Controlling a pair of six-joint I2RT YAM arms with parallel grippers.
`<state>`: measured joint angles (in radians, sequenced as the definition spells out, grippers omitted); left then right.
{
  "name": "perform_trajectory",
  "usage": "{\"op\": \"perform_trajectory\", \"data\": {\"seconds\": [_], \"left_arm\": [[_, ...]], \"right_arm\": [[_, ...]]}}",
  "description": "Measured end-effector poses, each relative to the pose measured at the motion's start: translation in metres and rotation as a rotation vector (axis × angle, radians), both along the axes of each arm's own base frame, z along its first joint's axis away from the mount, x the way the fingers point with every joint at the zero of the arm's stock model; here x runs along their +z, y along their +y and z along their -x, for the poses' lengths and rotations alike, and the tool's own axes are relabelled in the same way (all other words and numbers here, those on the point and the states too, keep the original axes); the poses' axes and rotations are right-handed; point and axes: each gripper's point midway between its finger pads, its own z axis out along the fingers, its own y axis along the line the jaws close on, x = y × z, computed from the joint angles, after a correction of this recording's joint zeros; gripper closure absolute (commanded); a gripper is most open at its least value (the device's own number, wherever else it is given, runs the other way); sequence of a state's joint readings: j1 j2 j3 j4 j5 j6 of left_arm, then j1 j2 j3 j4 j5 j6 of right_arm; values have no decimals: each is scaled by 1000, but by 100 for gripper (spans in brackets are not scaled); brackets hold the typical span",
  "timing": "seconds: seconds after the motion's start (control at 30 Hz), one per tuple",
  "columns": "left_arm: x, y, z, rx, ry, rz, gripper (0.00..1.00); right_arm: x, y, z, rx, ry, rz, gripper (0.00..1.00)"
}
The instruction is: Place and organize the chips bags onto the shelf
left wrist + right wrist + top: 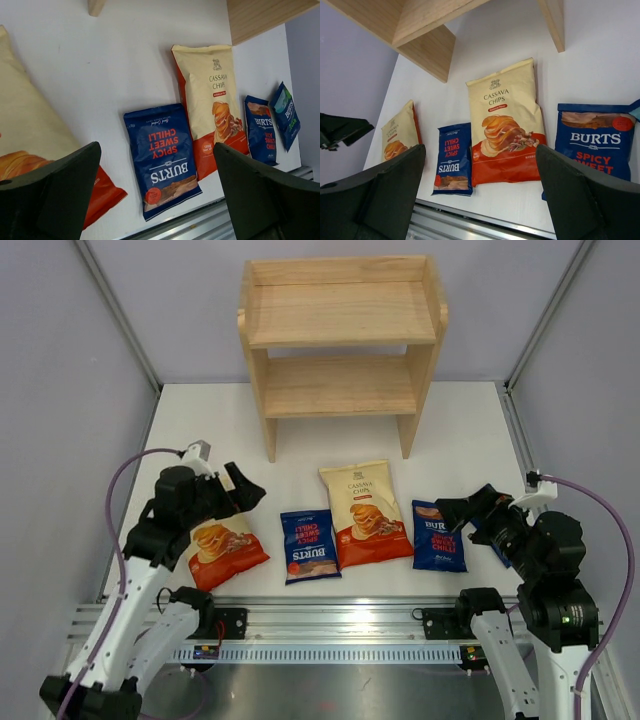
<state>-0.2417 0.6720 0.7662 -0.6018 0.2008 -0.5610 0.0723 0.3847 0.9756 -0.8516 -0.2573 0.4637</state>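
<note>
Five chips bags lie flat in a row on the white table before the empty wooden shelf (340,330). From the left: a cream and orange bag (225,548), an upside-down blue BURTS bag (309,545), a larger cream and orange cassava bag (363,512), a blue BURTS bag (438,535), and a blue bag with green lettering (286,115), mostly hidden under my right arm in the top view. My left gripper (238,492) hovers open and empty above the leftmost bag. My right gripper (458,510) hovers open and empty above the right BURTS bag.
The shelf's two legs (270,430) stand on the table behind the bags. A metal rail (340,625) runs along the near edge just in front of them. Grey walls enclose the table on the left and right.
</note>
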Motion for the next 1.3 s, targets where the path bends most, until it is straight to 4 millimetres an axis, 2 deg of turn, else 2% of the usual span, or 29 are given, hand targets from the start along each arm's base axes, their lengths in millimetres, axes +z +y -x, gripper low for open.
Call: {"op": "perform_trajectory", "data": {"seconds": [0.23, 0.4, 0.63, 0.73, 0.93, 1.03, 1.07, 1.17, 1.3], "left_arm": [[-35, -48, -35, -119, 98, 36, 1], [-70, -89, -57, -204, 199, 30, 1], [-110, -140, -94, -271, 288, 9, 3], [-126, -156, -98, -287, 316, 7, 5], [-158, -184, -90, -318, 376, 10, 10], [-171, -196, -88, -318, 402, 26, 16], [-170, -201, -90, -317, 393, 43, 19], [-171, -208, -96, -301, 385, 70, 36], [-176, -214, -97, -272, 395, 105, 74]], "right_arm": [[-6, 10, 0, 40, 6, -53, 0], [-6, 17, 1, 74, 7, -85, 0], [-4, 21, 4, 98, 1, -92, 0], [-2, 22, 8, 109, -9, -95, 1], [0, 24, 11, 121, -22, -98, 0], [1, 26, 13, 136, -23, -102, 1], [0, 26, 13, 137, -22, -102, 0], [1, 26, 13, 137, -22, -105, 0], [2, 28, 15, 144, -24, -111, 0]]}}
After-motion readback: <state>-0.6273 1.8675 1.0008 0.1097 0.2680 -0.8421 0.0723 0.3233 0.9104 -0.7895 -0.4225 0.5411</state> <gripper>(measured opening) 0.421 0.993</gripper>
